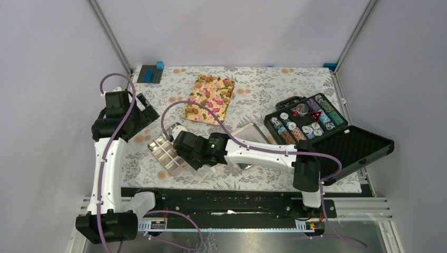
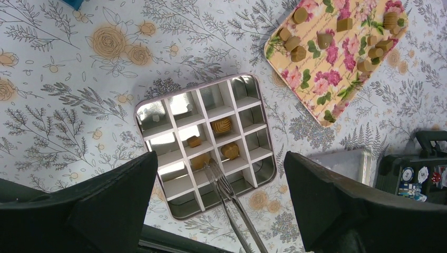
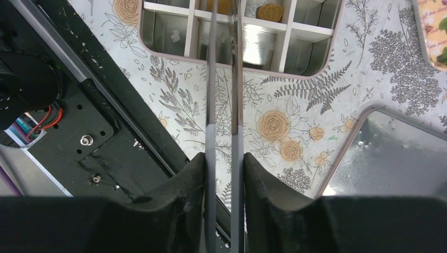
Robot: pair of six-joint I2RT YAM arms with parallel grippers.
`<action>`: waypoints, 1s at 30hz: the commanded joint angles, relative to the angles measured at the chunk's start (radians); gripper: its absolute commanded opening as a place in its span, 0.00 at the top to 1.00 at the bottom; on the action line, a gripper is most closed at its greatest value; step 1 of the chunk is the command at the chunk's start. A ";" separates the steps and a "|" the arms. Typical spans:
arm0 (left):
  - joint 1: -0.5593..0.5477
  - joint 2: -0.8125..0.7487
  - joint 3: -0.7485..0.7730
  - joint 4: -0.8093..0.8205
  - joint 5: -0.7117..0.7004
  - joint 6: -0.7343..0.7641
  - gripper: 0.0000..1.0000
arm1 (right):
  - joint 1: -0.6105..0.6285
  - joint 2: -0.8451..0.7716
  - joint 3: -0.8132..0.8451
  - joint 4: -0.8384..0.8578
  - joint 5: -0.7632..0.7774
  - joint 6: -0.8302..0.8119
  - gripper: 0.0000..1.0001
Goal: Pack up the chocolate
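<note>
Several golden-brown chocolate lumps (image 2: 298, 45) lie on the pink-flowered tray (image 2: 337, 68), which sits mid-table (image 1: 208, 98). A few more chocolate lumps (image 2: 222, 125) rest in cells of the divided tin (image 2: 248, 89), seen near the arms (image 1: 166, 154). My right gripper (image 3: 223, 158) is shut on metal tongs (image 3: 211, 95). The tong tips (image 2: 213, 168) reach into a tin cell beside one lump (image 2: 199, 161); whether they pinch it I cannot tell. My left gripper (image 2: 220, 168) hangs open above the tin, holding nothing, at the left (image 1: 147, 110).
A silver tin lid (image 1: 253, 134) lies right of the tin. A black case of striped chips (image 1: 305, 124) stands open at the right, its foam lid (image 1: 358, 147) spread toward the table edge. Blue blocks (image 1: 150, 74) sit at the back left. The black base rail (image 3: 105, 105) runs along the near edge.
</note>
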 commanded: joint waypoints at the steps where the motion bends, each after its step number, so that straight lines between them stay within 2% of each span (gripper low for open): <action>1: 0.007 -0.024 0.015 0.032 -0.001 0.006 0.01 | 0.008 -0.025 0.058 0.036 0.056 -0.002 0.68; 10: 0.007 -0.018 0.010 0.036 -0.008 0.005 0.01 | -0.003 -0.094 0.077 0.036 0.187 -0.048 0.68; 19: 0.007 -0.014 0.005 0.037 -0.034 0.018 0.01 | -0.241 -0.183 -0.016 0.050 0.181 -0.055 0.67; 24: 0.008 -0.008 -0.013 0.056 -0.007 0.004 0.01 | -0.332 -0.130 -0.007 0.074 0.128 -0.062 0.63; 30: 0.007 -0.007 -0.021 0.058 -0.005 0.008 0.01 | -0.348 0.011 0.096 0.073 0.093 -0.081 0.52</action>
